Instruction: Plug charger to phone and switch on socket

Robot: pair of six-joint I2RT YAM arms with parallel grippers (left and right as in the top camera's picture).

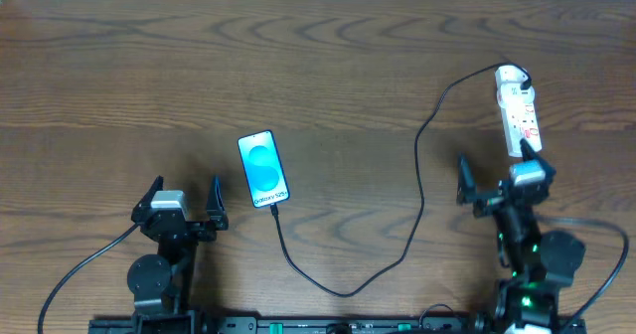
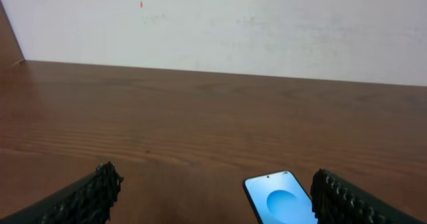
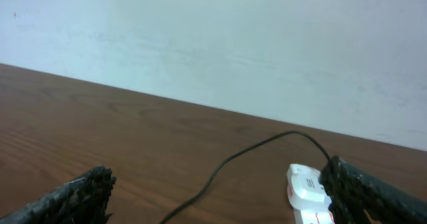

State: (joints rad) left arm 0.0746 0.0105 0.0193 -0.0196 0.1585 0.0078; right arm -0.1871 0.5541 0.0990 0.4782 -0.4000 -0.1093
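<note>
The phone (image 1: 263, 169) lies near the worktop (image 1: 99, 76) centre, charger (image 1: 417, 185) at its near end; socket (image 1: 519, 115) by the right edge. Left pincer (image 1: 186, 190) and right pincer (image 1: 494, 167) gape empty. A skewed press may shove the socket, yanking the charger.

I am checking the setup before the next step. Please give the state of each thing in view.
phone: face up, screen lit.
charger: end meets the phone's bottom edge; looks plugged in.
socket: lying flat; switch state cannot be told.
left gripper: open, empty.
right gripper: open, empty.
</note>
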